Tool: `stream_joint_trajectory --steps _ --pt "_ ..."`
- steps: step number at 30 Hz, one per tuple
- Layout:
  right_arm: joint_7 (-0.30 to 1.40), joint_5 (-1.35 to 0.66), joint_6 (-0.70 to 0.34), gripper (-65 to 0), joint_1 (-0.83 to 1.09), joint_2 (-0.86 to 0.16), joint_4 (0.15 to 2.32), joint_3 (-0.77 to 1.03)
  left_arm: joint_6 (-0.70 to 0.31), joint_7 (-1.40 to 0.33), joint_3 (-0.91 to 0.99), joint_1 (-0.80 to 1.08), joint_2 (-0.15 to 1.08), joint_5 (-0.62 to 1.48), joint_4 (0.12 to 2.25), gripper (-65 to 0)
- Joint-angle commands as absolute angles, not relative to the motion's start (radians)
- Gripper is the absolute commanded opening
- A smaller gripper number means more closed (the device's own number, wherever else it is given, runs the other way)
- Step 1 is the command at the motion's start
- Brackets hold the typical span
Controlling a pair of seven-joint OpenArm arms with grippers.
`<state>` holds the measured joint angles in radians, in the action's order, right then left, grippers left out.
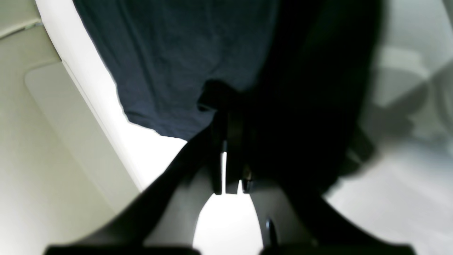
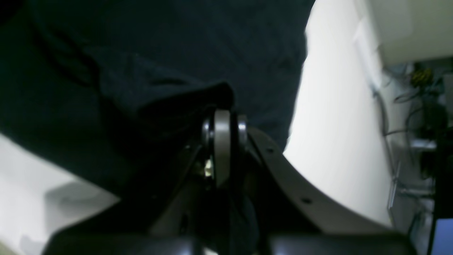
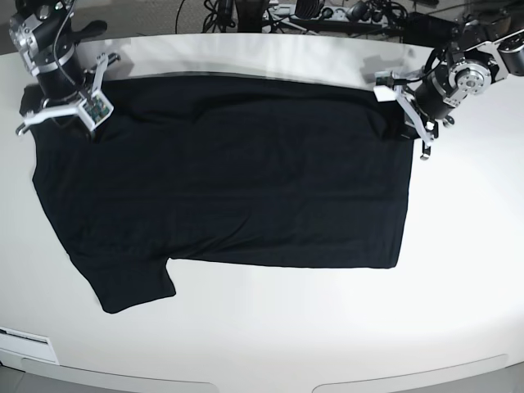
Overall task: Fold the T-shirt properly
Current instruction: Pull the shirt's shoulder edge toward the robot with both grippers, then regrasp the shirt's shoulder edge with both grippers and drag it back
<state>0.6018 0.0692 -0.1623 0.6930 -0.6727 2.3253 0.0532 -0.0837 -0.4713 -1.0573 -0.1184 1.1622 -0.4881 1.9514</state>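
Note:
The black T-shirt (image 3: 229,188) lies spread, plain side up, on the white table (image 3: 286,327), one short sleeve (image 3: 131,286) pointing toward the near left. At the shirt's far right corner my left gripper (image 3: 407,123) is shut on a pinch of cloth. The left wrist view shows that gripper (image 1: 226,106) closed on a small bunch of the T-shirt (image 1: 170,53). My right gripper (image 3: 88,124) is shut on the far left corner. In the right wrist view a dark fold of the T-shirt (image 2: 177,42) sits over its gripper (image 2: 223,117).
Cables and equipment (image 3: 327,12) crowd the space behind the table's far edge. The right wrist view shows more cables (image 2: 421,106) beyond the table edge. The table's curved front rim (image 3: 262,385) runs along the bottom of the base view.

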Motion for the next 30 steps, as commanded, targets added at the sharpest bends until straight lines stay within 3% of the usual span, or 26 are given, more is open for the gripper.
stream_joint_trajectory --steps 1,5,9,18,19,21,22,23,27,28,30 --pt "0.594 0.077 -0.158 -65.0 0.672 -0.684 2.304 0.06 -0.06 -0.476 -1.037 -0.128 1.176 -0.498 1.954 -65.0" --pt "0.594 0.05 -0.161 -65.0 0.585 -0.685 2.216 0.059 -0.002 -0.498 -0.991 -0.128 1.155 -0.498 1.955 -65.0" --pt "0.595 0.002 -0.217 -65.0 0.553 -0.684 2.181 0.059 -0.003 -0.532 -0.934 -0.128 1.156 -0.495 1.955 -65.0" --pt "0.551 -0.05 -0.216 -65.0 0.531 -0.68 2.169 0.059 0.015 -0.501 -0.898 -0.128 1.098 -0.414 1.953 -65.0" --pt "0.549 -0.057 -0.203 -58.5 0.514 -0.678 2.164 0.059 0.049 -0.504 -0.894 -0.128 1.085 -0.414 1.949 -62.9" --pt "0.555 -0.055 -0.123 -37.6 0.487 -0.678 2.162 0.059 0.14 -0.541 -0.881 -0.128 1.066 -0.416 1.943 -42.5" --pt "0.567 -0.052 -0.065 -29.5 0.477 -0.678 2.162 0.059 0.194 -0.565 -0.874 -0.128 1.059 -0.418 1.943 -34.1" --pt "0.578 -0.053 -0.02 -25.3 0.47 -0.678 2.162 0.059 0.266 -0.579 -0.871 -0.128 1.052 -0.418 1.943 -30.0" --pt "0.587 -0.065 0.012 -24.9 0.468 -0.678 2.162 0.059 0.55 -0.603 -0.87 -0.107 1.04 -0.464 1.943 -31.5" --pt "0.589 -0.085 0.002 -27.5 0.468 -0.678 2.162 0.059 0.582 -0.603 -0.87 -0.096 1.038 -0.478 1.943 -36.4" --pt "0.617 -0.128 -0.013 -45.5 0.468 -0.676 2.162 0.059 0.607 -0.603 -0.87 -0.078 1.023 -0.476 1.943 -57.1"
